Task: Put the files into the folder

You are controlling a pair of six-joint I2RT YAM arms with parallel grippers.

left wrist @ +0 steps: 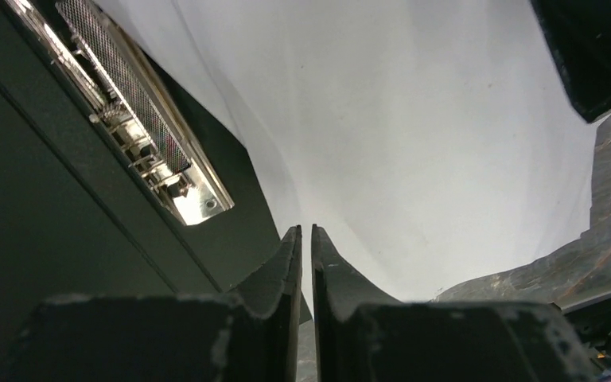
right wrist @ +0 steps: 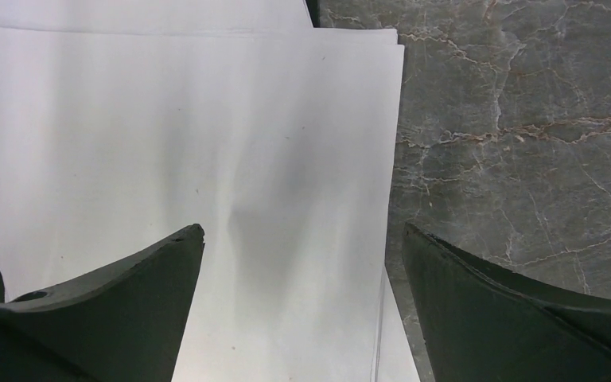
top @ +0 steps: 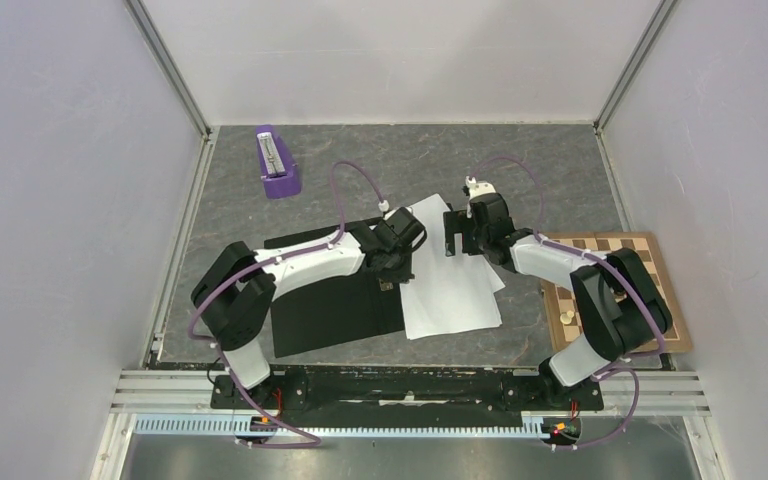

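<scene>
White files (top: 450,290) lie fanned beside the clip (left wrist: 151,151) of the open folder (top: 335,310), where the left gripper (left wrist: 306,229), jaws a sliver apart, noses their edge, its grip unclear, and the right gripper (right wrist: 304,231) hovers wide open above, likely to steady them.

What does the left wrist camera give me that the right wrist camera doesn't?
Only the left wrist view clearly shows the folder, its black inside, with the metal spine clip. It also shows the left gripper, fingers almost together at the paper's edge; whether they pinch a sheet I cannot tell. Only the right wrist view clearly shows the right gripper, wide open above the paper, and the sheets' offset right edges. Both show the files and the grey marbled table.
</scene>
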